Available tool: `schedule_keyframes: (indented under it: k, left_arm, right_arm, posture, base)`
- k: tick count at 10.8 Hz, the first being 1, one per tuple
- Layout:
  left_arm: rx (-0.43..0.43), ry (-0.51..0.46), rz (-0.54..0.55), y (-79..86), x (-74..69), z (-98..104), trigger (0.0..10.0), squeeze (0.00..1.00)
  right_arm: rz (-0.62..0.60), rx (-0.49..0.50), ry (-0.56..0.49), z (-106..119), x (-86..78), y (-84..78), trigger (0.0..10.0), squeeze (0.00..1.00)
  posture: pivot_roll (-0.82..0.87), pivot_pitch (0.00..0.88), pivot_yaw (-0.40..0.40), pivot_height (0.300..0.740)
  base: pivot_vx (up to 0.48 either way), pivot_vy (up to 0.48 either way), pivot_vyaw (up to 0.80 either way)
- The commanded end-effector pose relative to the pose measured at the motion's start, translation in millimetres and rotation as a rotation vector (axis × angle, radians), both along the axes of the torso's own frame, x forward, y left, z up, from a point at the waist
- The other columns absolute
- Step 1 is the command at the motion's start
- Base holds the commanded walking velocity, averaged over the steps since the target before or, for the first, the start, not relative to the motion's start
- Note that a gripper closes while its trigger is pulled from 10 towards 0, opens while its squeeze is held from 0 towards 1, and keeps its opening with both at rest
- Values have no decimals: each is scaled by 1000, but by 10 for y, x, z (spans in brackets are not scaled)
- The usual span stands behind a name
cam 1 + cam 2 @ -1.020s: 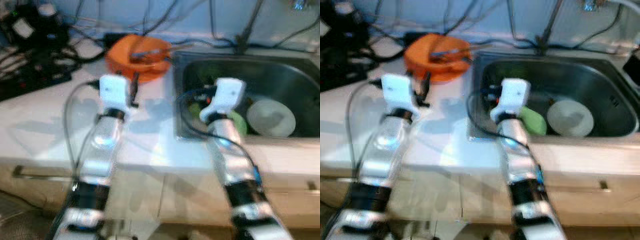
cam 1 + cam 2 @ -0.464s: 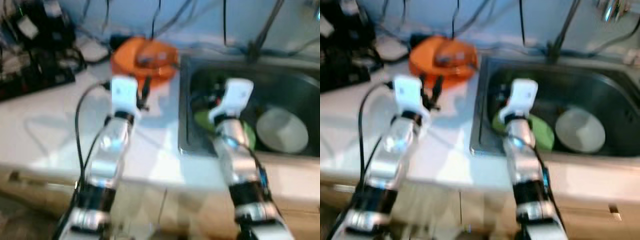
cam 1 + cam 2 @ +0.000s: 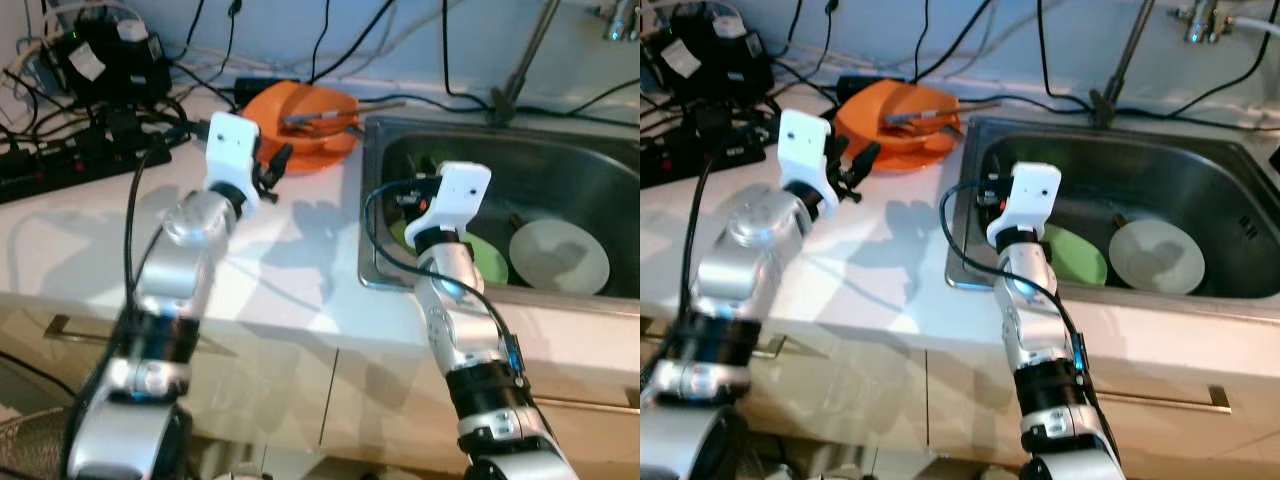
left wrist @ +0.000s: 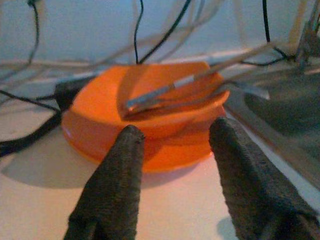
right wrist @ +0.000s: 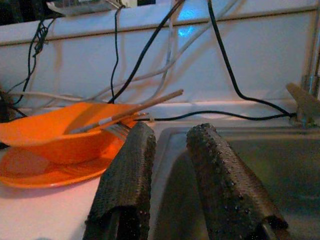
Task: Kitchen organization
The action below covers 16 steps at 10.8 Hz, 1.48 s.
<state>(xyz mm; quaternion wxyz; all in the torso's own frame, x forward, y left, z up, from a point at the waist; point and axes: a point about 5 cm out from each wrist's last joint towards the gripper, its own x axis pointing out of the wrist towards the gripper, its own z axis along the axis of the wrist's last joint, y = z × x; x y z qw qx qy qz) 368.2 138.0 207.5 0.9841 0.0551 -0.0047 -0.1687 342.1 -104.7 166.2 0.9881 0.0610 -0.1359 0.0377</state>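
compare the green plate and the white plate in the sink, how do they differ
The green plate is bright green and partly hidden behind the right arm; the white plate is pale and in full view. The green plate lies nearer the sink's left side, the white plate further right. Both lie flat on the sink bottom.

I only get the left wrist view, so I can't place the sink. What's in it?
Observer: A green plate and a pale plate lie side by side in the sink.
Operator: Where's the right claw?
Observer: The right claw is over the sink's left end, open, holding nothing.
Operator: What's left of my orange bowl?
Observer: Past the bowl, a black power strip and tangled cables sit on the counter.
Operator: Is my claw touching the bowl?
Observer: No, the left claw is open, just short of the orange plate under it.
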Motion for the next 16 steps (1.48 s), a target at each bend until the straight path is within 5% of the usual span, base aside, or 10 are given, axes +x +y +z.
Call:
schedule_keyframes:
  k: [1,4,5,10,16]
  left_arm:
    - [-3,63,-21,3,59,2,10000,1000]
    - [83,158,-38,-37,243,-22,10000,937]
    - [97,156,-40,-61,286,-5,10000,0]
    - [111,149,-41,-285,472,69,10000,0]
    - [105,125,-7,-288,509,85,10000,0]
  right_arm:
    - [-5,5,-16,44,21,12,10000,0]
    - [-12,11,-8,21,17,24,10000,0]
    - [-12,13,-7,18,13,30,10000,0]
    - [-28,12,-12,8,-47,5,10000,0]
    - [-11,16,-94,244,-298,-44,10000,0]
  posture:
    - [83,48,14,740]
    - [81,45,34,740]
    - [75,49,39,740]
    - [28,73,62,740]
    - [-22,165,42,740]
  base:
    - [0,0,0]
    - [0,0,0]
    - [0,0,0]
    - [0,0,0]
    - [0,0,0]
